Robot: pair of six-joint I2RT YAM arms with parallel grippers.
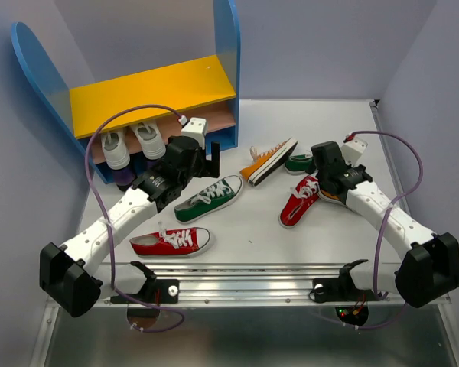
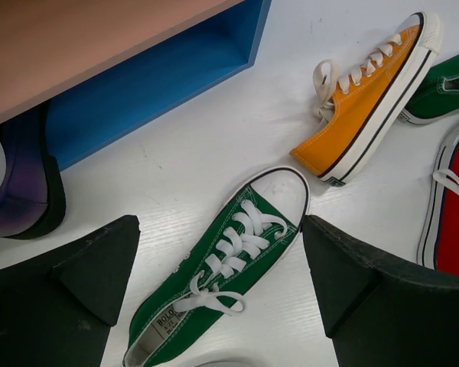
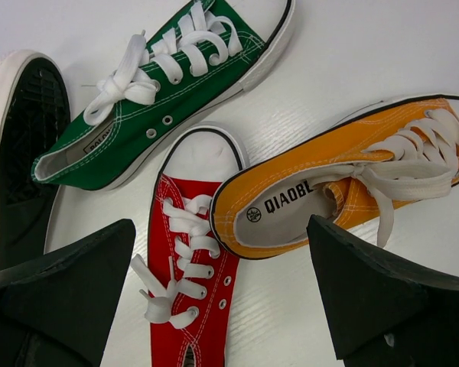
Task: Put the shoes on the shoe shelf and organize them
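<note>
The shoe shelf (image 1: 153,90) stands at the back left, and two shoes with white toe caps (image 1: 130,142) sit on its lower board. My left gripper (image 1: 208,170) is open high above a green shoe (image 1: 209,197). In the left wrist view that green shoe (image 2: 222,275) lies on the table between my left gripper's (image 2: 220,245) spread fingers. A red shoe (image 1: 170,241) lies near the front. My right gripper (image 1: 320,180) is open over a red shoe (image 3: 187,267), an orange shoe (image 3: 329,191) and a green shoe (image 3: 161,99). Another orange shoe (image 1: 269,160) lies mid-table.
The shelf's blue side panel (image 2: 153,84) and a dark purple shoe (image 2: 19,191) are close to my left gripper. A shoe's black sole (image 3: 23,153) lies left of my right gripper (image 3: 220,229). A metal rail (image 1: 252,279) runs along the front edge.
</note>
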